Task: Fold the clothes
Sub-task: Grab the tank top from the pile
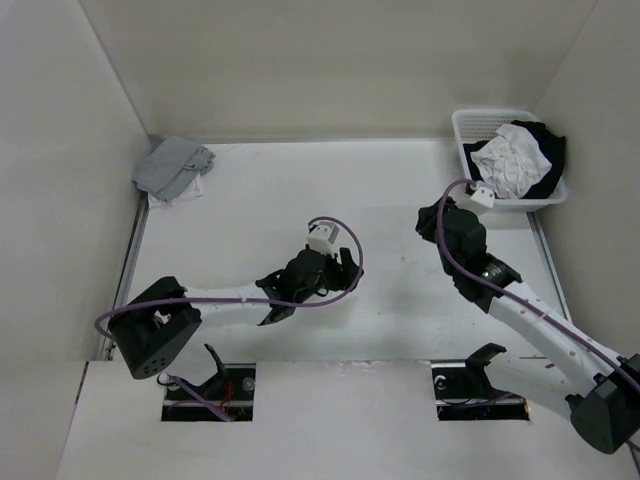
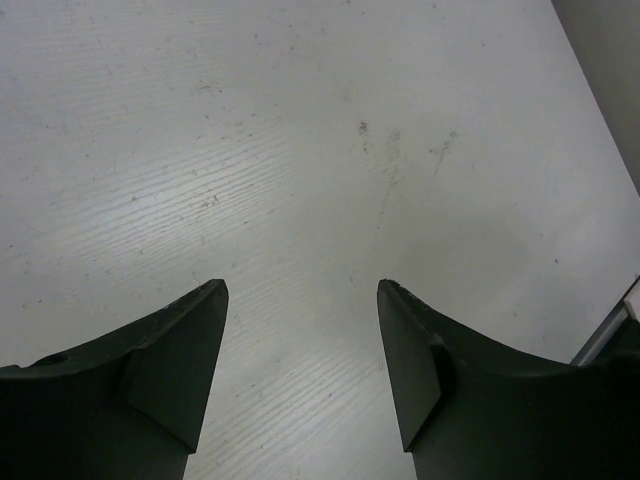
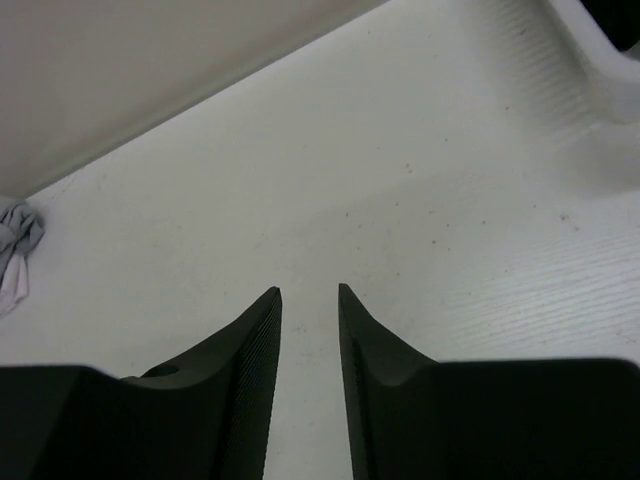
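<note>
Looking down from above, you see your left arm (image 1: 240,300) reaching low to mid-table, left gripper (image 1: 348,265) at its tip. The right arm (image 1: 540,320) angles up beside the basket (image 1: 490,115), where the white garment (image 1: 510,160) lies heaped on a black garment (image 1: 548,150).

Your left wrist view shows the left gripper (image 2: 300,290) spread wide, with only table (image 2: 300,120) between its jaws.

Your right wrist view shows the right gripper (image 3: 308,292) narrowly parted and holding nothing, a grey garment (image 3: 15,240) far off.
</note>
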You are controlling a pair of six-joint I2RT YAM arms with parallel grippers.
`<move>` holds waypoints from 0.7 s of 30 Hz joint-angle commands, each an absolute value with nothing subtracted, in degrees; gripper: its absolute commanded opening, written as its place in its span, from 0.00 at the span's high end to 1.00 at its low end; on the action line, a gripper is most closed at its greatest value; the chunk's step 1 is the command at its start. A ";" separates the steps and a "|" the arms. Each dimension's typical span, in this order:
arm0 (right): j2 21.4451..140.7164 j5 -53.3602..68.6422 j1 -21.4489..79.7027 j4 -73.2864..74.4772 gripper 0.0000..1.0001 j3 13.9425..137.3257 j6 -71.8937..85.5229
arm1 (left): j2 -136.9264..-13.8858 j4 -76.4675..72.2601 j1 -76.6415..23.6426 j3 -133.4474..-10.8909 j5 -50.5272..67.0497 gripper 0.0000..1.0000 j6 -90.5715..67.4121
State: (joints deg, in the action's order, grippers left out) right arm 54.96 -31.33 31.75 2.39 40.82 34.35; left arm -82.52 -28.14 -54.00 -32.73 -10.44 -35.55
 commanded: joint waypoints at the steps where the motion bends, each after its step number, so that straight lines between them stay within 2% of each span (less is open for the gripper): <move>1: 57.47 -33.22 28.09 3.86 0.70 47.71 32.08 | -79.98 -31.46 -53.48 -32.26 -9.67 0.39 -35.07; 7: 64.23 -31.38 13.34 4.05 0.91 54.57 31.11 | -81.21 -31.99 -53.48 -32.25 -9.75 0.39 -34.54; 12: 77.13 -26.81 0.16 3.08 0.97 64.05 31.03 | -81.30 -32.60 -52.78 -31.82 -10.20 0.39 -34.37; 14: 83.64 -26.72 -3.81 3.51 0.91 68.97 30.15 | -81.47 -33.48 -52.43 -31.47 -10.20 0.39 -34.37; 18: 96.03 -25.32 -9.70 4.04 0.61 77.85 28.22 | -81.30 -35.94 -51.37 -29.97 -9.84 0.39 -34.37; 21: 102.72 -23.21 -11.64 5.09 0.54 82.77 27.16 | -80.95 -36.39 -50.49 -29.53 -9.67 0.39 -34.63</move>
